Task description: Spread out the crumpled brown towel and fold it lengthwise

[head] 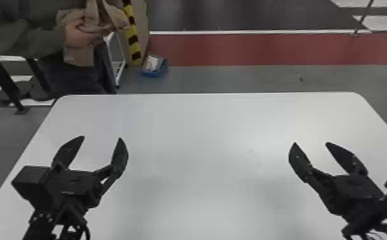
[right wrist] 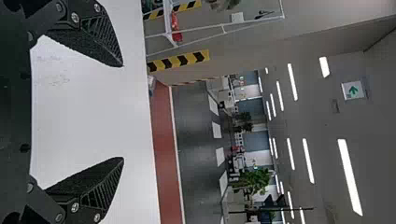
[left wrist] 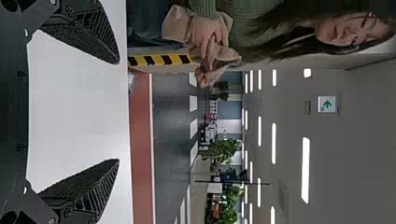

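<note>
The towel (head: 118, 17) is in a person's hands (head: 80, 34) beyond the table (head: 189, 127), left.

In the middle of the head view, my table (head: 186, 134) looks smooth, with a soft sheen. At its upper left, the towel (head: 79, 58) is soft, matt cloth. My fingers (head: 120, 158) look matt — rough and grainy inside, ribbed alongside, at both wrist views' left.

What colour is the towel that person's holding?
The towel is light brown, clearest in the left wrist view.
</note>
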{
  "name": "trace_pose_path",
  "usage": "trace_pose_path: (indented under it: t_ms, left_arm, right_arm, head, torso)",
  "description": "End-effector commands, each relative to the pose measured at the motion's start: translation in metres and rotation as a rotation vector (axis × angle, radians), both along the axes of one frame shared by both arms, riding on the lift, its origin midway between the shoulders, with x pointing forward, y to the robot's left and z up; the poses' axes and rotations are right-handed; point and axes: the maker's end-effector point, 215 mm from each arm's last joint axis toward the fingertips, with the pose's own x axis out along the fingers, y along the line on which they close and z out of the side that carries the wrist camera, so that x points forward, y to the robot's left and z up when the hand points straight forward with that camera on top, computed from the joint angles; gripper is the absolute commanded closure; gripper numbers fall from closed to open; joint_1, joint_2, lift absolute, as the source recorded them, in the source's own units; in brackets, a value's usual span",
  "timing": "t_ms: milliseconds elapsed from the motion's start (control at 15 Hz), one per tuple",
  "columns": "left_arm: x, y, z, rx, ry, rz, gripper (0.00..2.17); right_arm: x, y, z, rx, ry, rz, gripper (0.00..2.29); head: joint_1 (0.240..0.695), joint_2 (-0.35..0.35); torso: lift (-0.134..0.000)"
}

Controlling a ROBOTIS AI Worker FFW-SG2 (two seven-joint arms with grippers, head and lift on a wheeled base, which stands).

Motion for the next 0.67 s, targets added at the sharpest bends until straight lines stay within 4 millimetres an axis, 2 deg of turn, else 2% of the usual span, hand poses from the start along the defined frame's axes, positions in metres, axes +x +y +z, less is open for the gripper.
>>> trace_pose_path:
  t_ms: [0,600]
  left_arm:
    - [0.0012,-0.0003,-0.0005,0.0,0.0,-0.001,0.14]
    - [0.007,-0.009,0.0008,0.0,-0.006,-0.015,0.14]
  right_arm:
    - [0.0007,-0.0004,-0.0008,-0.002,0.002,0.0,0.18]
    - [0.0019,-0.0025,0.0009,-0.007,0.001,0.0,0.18]
  head:
    - [0.695,0.033]
    - [0.695,0.019]
  torso:
    - [-0.128]
    - [-0.128]
